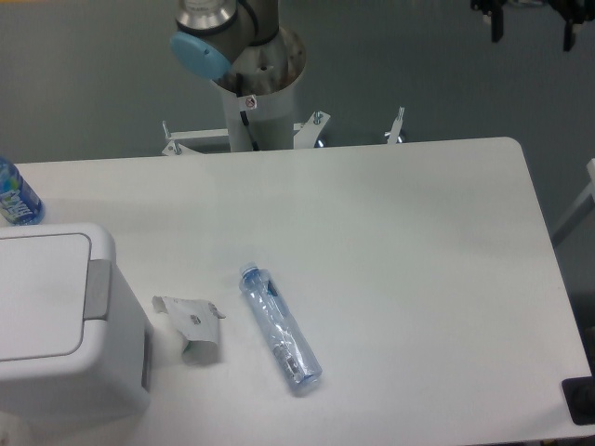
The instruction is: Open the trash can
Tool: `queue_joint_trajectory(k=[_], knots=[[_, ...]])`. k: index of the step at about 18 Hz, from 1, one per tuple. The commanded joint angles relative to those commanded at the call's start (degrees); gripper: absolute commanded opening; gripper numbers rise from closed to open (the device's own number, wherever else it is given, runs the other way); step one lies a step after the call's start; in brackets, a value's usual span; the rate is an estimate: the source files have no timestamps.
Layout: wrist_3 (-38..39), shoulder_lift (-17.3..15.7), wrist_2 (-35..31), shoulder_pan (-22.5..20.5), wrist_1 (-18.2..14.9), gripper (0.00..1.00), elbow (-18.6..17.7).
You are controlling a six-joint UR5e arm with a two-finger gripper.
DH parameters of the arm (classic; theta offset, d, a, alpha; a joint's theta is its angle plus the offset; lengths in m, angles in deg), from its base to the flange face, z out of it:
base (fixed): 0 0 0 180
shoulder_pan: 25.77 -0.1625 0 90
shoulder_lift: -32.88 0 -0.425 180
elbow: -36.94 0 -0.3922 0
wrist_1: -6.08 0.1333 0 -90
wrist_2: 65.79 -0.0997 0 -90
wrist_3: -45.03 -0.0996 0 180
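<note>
The trash can [65,372] is a large white boxy bin at the table's front left corner. Its flat white lid panel [37,293] lies level and looks closed. A grey push-bar strip [98,290] runs along the lid's right side. My gripper [532,23] shows only at the top right edge of the view, far from the bin. Two dark fingers [497,26] hang down with a wide gap between them and nothing in it. The rest of the gripper is cut off by the frame.
A crushed white-grey paper cup piece [191,330] lies just right of the bin. A clear bottle with a blue cap [279,327] lies on its side beside it. Another bottle [14,195] stands at the left edge. The arm's base [251,74] stands behind the table. A black object [581,401] is at the front right corner.
</note>
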Motion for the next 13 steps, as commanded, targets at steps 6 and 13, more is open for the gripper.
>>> queue_joint_trajectory(k=[6, 13], knots=[[2.4, 0.1, 0.1, 0.2, 0.0, 1.00, 0.0], [27.8, 2.6, 0.0, 9.1, 5.3, 1.00, 0.8]])
